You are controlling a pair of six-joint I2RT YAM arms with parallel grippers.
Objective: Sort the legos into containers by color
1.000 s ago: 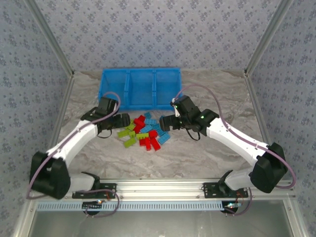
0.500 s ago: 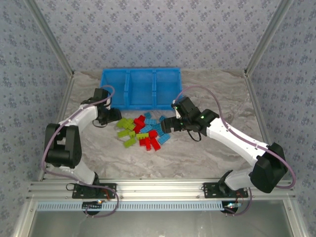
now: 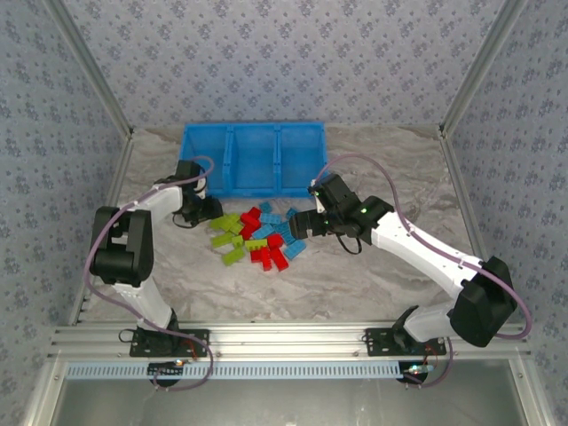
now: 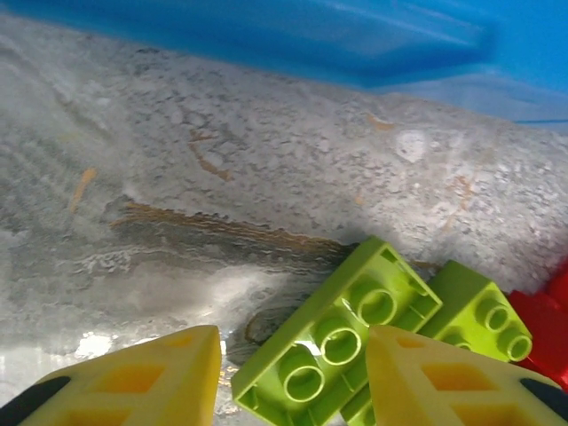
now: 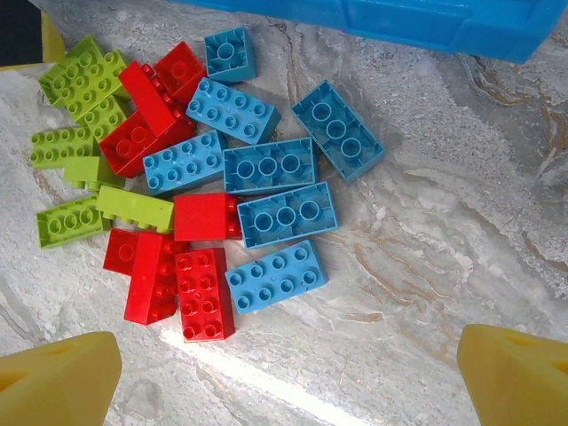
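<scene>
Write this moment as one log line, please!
left gripper: open, astride lime green brick | right gripper: open, at lego pile | bin: no legos

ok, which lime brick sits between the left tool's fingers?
The lime green studded plastic brick lying diagonally, three underside tubes showing; the neighbouring lime brick sits further right.

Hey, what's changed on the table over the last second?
The left arm folded back, and the left gripper narrowed around a lime green brick at the left edge of the lego pile, not yet clamped. The right gripper dipped slightly, still wide open. Pile and blue bin tray stayed put.
</scene>
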